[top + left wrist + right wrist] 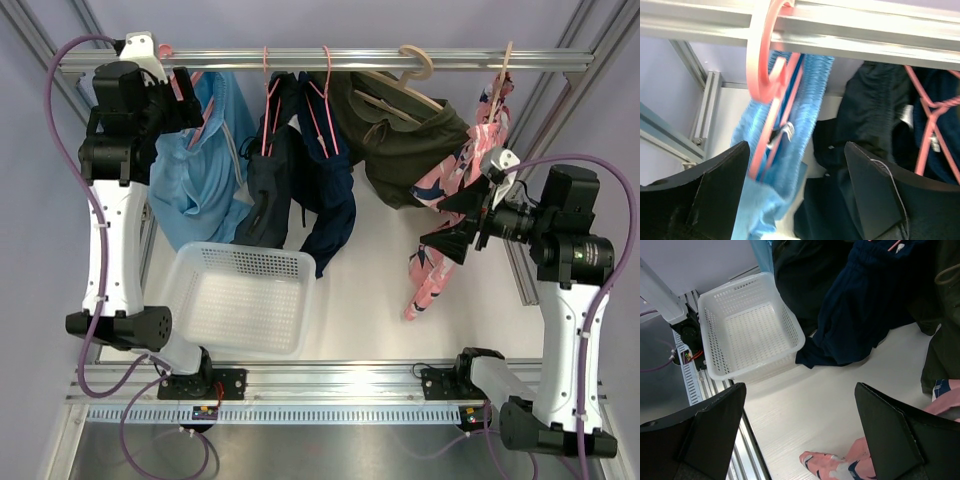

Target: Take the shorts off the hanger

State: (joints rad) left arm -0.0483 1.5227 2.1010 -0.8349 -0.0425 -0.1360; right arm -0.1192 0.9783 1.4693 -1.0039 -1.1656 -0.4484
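Observation:
Three pairs of shorts hang on pink hangers from the rail (350,60): light sky-blue shorts (200,170) at the left, dark slate-navy shorts (265,190), and deep navy shorts (335,190). My left gripper (185,100) is open, up at the rail beside the sky-blue pair. In the left wrist view my left gripper (796,150) is empty, with the pink hanger hook (762,65) and the sky-blue waistband (805,100) just ahead between its fingers, and the slate-navy pair (870,125) to the right. My right gripper (450,220) is open and empty beside the pink patterned pair.
Olive-green shorts (410,150) hang on a wooden hanger. A pink patterned pair (455,200) hangs at the far right, its end on the table (835,465). A white basket (175,290) stands under the shorts, and it also shows in the right wrist view (796,332). Frame posts stand at both sides.

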